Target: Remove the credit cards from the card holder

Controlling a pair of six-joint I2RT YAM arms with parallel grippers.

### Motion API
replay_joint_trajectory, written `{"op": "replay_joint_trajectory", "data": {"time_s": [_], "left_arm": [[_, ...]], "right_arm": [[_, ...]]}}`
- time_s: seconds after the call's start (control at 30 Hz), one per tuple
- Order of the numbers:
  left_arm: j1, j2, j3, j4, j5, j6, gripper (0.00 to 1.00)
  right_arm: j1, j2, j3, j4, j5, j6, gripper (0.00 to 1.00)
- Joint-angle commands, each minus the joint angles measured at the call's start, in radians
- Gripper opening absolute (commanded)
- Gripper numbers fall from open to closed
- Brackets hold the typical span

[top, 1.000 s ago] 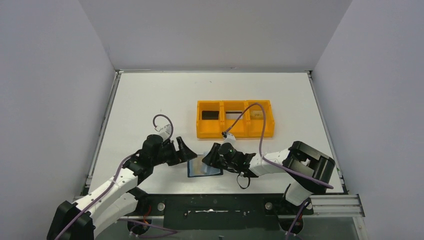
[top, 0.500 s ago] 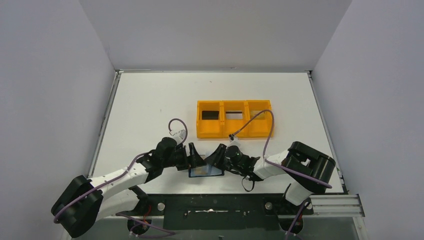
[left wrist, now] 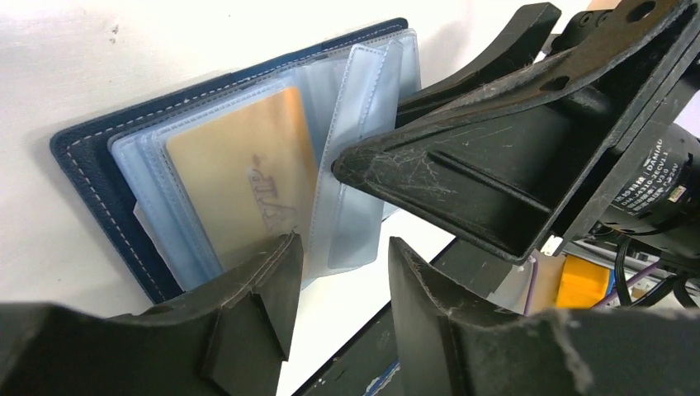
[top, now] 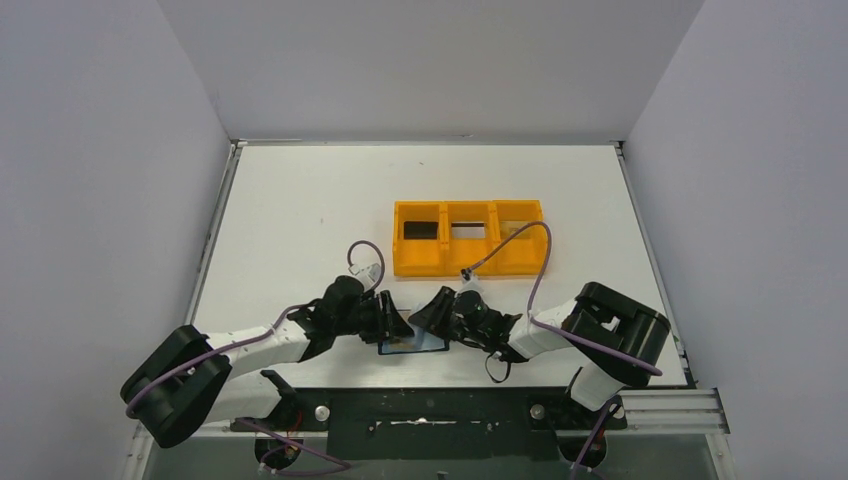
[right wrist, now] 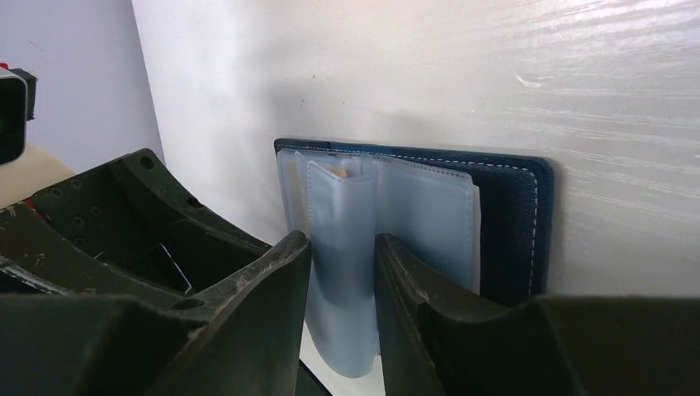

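The card holder lies opened flat at the near edge of the white counter, right between the two arms. Its navy cover faces down and its clear sleeves are fanned upward.

The right gripper has its jaws drawn in narrow around a standing bundle of those sleeves. The plastic fills the gap, and both fingers appear to touch it. From the left wrist camera, that gripper's dark finger tip sits against the upright leaf.

The left gripper comes in low from the other side. Its jaws are a modest gap apart, with the loose lower edge of a sleeve lying in the opening. I can't tell whether either finger is pressing on it.

A pale beige-orange credit card sits inside a sleeve on the flat half, just beside the left gripper's near finger. Only a sliver of it shows from the right wrist.

An orange three-compartment tray stands farther back, well apart from the holder.
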Motion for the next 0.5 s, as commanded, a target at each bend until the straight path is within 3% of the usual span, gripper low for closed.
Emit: {"op": "replay_joint_trajectory", "data": {"time_s": [0.0,0.23,0.47], "left_arm": [[-0.007,0.001,-0.001,0.109,0.028,-0.008,0.40],[-0.008,0.037,0.028,0.176,0.122,0.013,0.38],[-0.018,0.066,0.102,0.133,0.107,0.084,0.38]], "right_arm": [[-0.011,-0.022,-0.012,0.049,0.010,0.001,0.37],[-0.013,-0.113,0.030,-0.087,0.030,-0.074,0.45],[-0.009,-0.268,0.092,-0.393,0.176,-0.116,0.63]]}}
